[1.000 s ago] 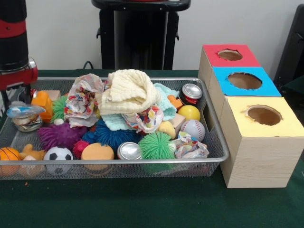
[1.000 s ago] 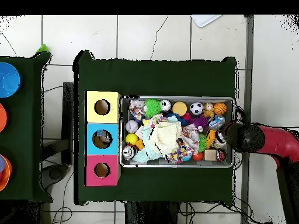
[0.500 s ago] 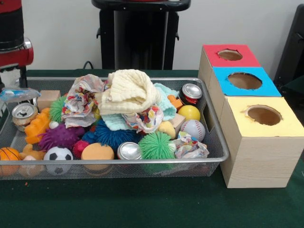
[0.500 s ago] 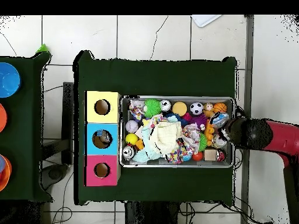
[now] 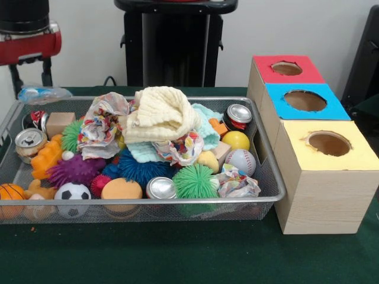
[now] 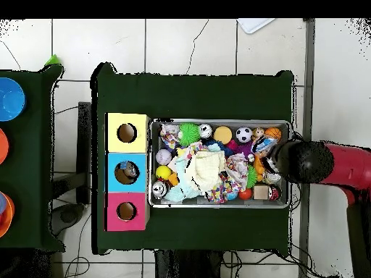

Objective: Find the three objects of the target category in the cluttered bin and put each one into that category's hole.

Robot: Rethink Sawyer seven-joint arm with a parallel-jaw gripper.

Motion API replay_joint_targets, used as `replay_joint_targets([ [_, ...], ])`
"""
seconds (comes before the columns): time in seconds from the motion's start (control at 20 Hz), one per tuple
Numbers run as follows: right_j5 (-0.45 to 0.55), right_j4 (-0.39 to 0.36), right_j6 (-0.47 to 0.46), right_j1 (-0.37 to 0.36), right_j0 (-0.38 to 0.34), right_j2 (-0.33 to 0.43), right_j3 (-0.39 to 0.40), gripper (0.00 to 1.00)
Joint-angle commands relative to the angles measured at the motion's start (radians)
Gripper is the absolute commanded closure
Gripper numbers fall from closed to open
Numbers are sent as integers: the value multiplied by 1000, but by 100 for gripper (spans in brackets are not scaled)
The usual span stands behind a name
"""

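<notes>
Green felt covers the table, where a wire mesh bin (image 5: pixel 273 183) heaped with soft cloths, spiky rubber balls and metal cans stands beside a wooden box (image 5: pixel 320 201) with round holes in red, blue and yellow tops. Above the bin's end farthest from the box hangs the gripper (image 5: pixel 31 87), its fingers apparently pinching a thin, crinkled clear plastic wrapper (image 5: pixel 50 94). Judged step: carrying; the next move calls for crossing the heap to the matching hole, as yet undetermined.

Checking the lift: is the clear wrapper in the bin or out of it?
Out. The wrapper hangs under the gripper, above the bin's rim at its end farthest from the boxes.
</notes>
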Motion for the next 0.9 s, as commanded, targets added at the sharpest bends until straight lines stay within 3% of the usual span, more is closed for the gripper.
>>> replay_joint_targets([
  [0.05, 126, 104, 210, -98, 103, -65, 164, 100],
  [0.4, 145, 250, 423, -139, 251, -184, 222, 100],
  [0.9, 215, 384, 579, -138, 435, -320, 159, 100],
])
